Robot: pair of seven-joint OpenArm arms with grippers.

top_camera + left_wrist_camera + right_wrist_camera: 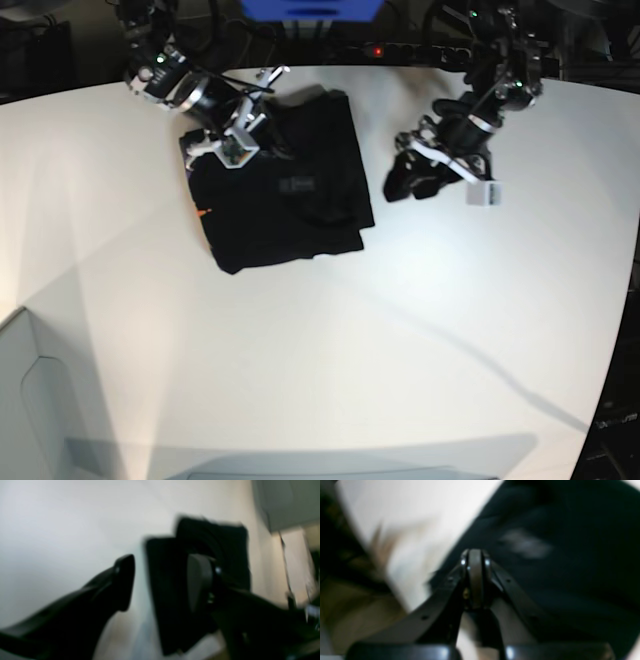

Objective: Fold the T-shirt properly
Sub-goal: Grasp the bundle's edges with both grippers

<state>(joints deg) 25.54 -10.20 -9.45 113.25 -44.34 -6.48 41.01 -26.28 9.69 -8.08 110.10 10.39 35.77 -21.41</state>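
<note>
Base view: your black T-shirt [285, 195] lies folded into a rough rectangle on the white table [400, 340], just left of the middle of the frame. A small orange mark shows at the shirt's left edge, and a small grey patch sits near the middle of the top layer; any writing on it is too small to read.

Your right gripper [243, 140] sits over the shirt's far left corner. Right wrist view, heavily blurred: its two fingers are pressed together with no gap, tips over the black cloth near its edge. You cannot tell whether fabric is pinched between them. A pale smear on the cloth ahead is unreadable.

Your left gripper [405, 180] hangs just beside the shirt's right edge, apart from it. Left wrist view, also blurred: the jaws stand wide apart with nothing between them, the folded shirt beyond.
</note>
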